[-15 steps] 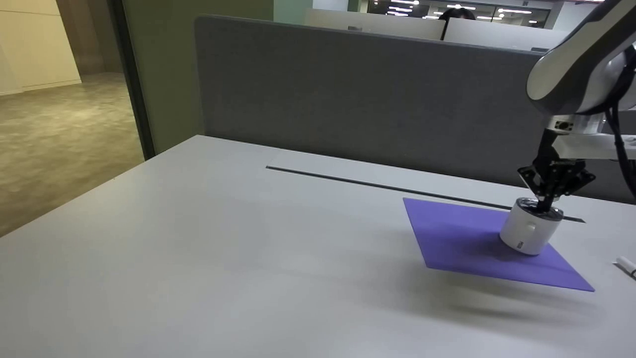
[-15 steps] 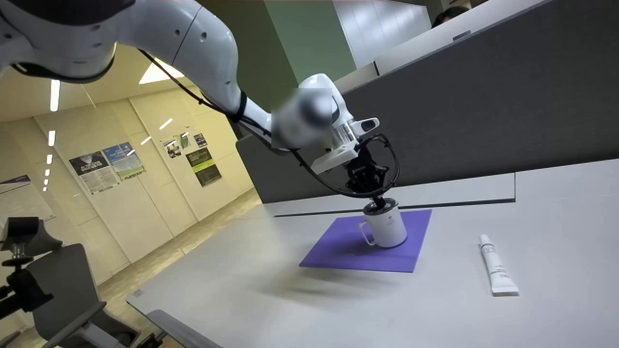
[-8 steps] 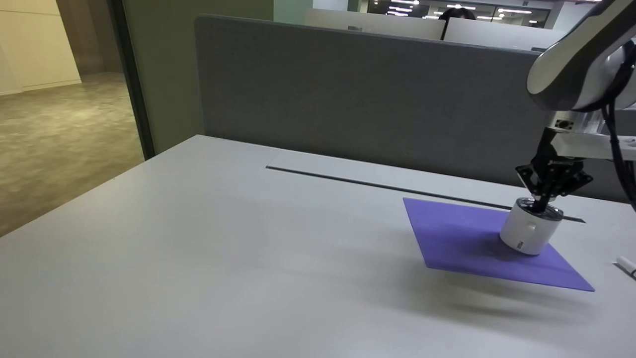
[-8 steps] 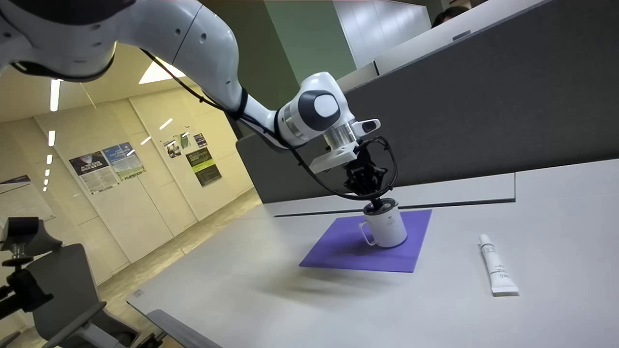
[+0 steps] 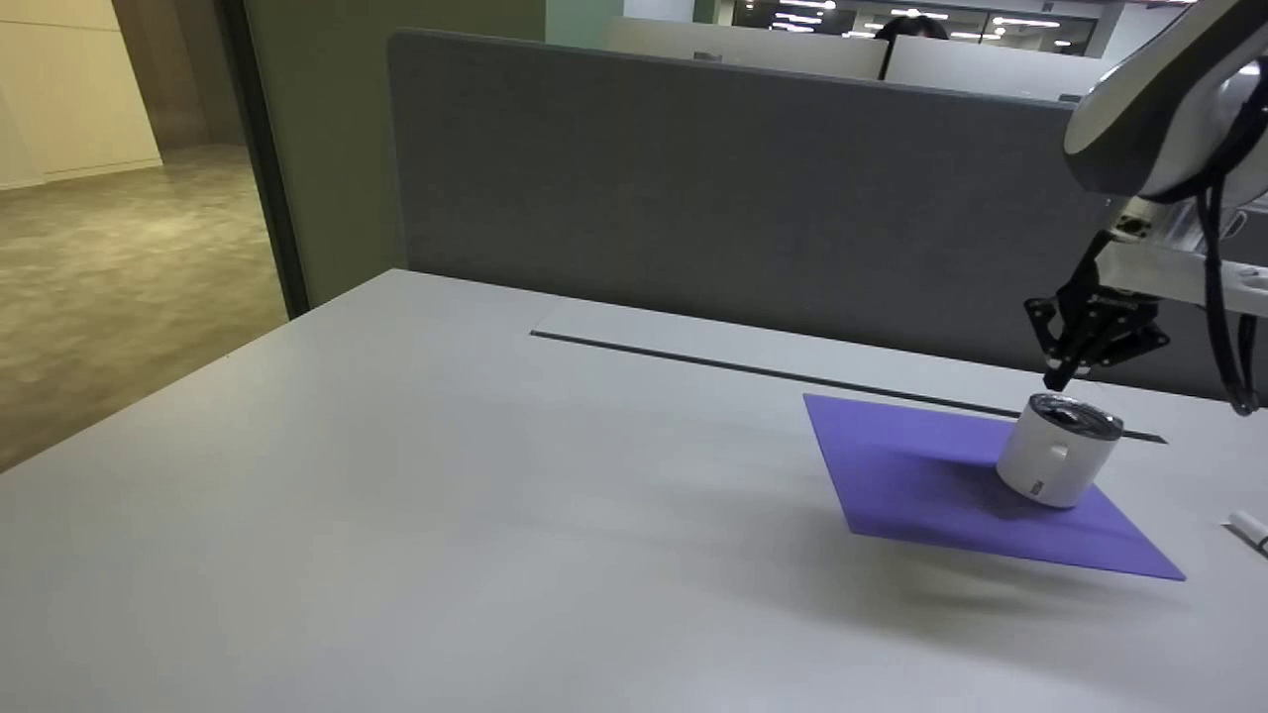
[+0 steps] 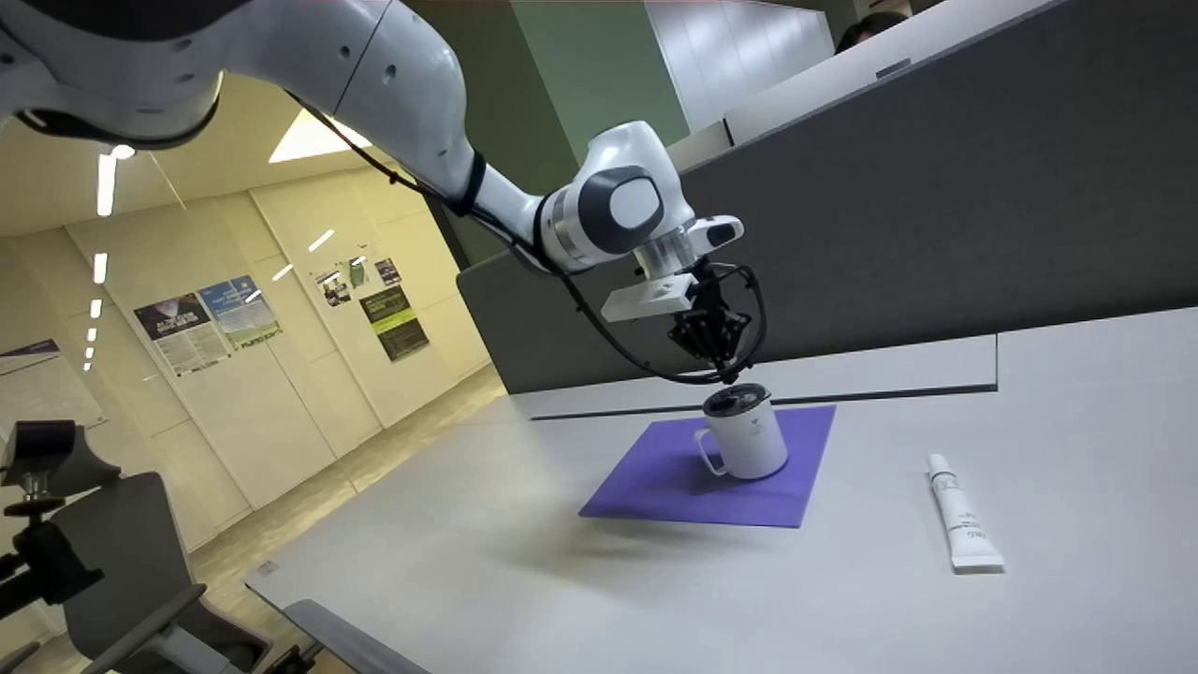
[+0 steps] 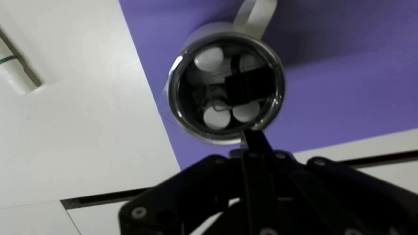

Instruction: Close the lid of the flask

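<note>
The flask is a white mug with a handle, seen in both exterior views [image 5: 1052, 463] [image 6: 752, 446], upright on a purple sheet. A clear, dark-looking lid [image 7: 196, 94] with a shiny rim sits on its top. In the wrist view a black tab [image 7: 249, 85] lies on the lid's right half; I cannot tell whether it covers an opening. My gripper [image 5: 1058, 382] is just above the lid's rim in both exterior views [image 6: 728, 377], apart from it. In the wrist view its fingertips [image 7: 253, 134] are together, with nothing between them, overlapping the lid's near edge.
The purple sheet [image 5: 921, 485] lies under the mug. A white tube [image 6: 962, 524] lies on the table to one side and shows at the left of the wrist view [image 7: 13, 73]. A dark slot [image 6: 889, 394] and a grey partition [image 6: 936, 215] run behind the mug.
My gripper has risen from the lid's surface and tilted, its fingertips moving to just above the rim. The mug has not moved.
</note>
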### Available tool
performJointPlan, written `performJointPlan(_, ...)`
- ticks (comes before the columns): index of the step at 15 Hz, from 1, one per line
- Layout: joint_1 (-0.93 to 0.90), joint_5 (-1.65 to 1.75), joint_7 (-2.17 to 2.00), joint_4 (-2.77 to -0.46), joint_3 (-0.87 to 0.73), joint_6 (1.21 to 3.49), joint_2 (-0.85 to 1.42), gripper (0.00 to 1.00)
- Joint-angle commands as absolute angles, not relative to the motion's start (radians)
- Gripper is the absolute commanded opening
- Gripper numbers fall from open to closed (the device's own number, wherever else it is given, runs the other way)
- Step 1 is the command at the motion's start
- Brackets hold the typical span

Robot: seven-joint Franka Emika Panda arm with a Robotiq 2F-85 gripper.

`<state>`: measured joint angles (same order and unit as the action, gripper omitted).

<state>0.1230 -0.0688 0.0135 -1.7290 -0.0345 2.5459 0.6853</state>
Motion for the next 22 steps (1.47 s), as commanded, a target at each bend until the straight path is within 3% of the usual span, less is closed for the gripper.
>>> performJointPlan(1,0.173,-0.149,0.058,-1.733,0.020,2.589,0.629,0.00)
performJointPlan(6,0.148,-0.109,0.079,-1.668,0.000,2.344,0.591,0.00)
performJointPlan(7,0.160,-0.122,0.107,-1.654,0.013,2.296,0.586,0.25)
performJointPlan(8,0.140,-0.096,0.079,-1.636,-0.012,2.238,0.583,0.27)
performJointPlan(10,0.128,-0.068,0.066,-1.605,-0.029,2.158,0.584,0.39)
performJointPlan(18,0.078,0.083,0.041,-1.549,-0.077,2.016,0.587,0.93)
performJointPlan(19,0.068,0.108,0.033,-1.550,-0.086,2.007,0.584,0.99)
performJointPlan(20,0.092,0.071,0.075,-1.574,-0.063,2.045,0.584,0.82)
performJointPlan(22,0.084,0.089,0.069,-1.572,-0.069,2.038,0.584,0.96)
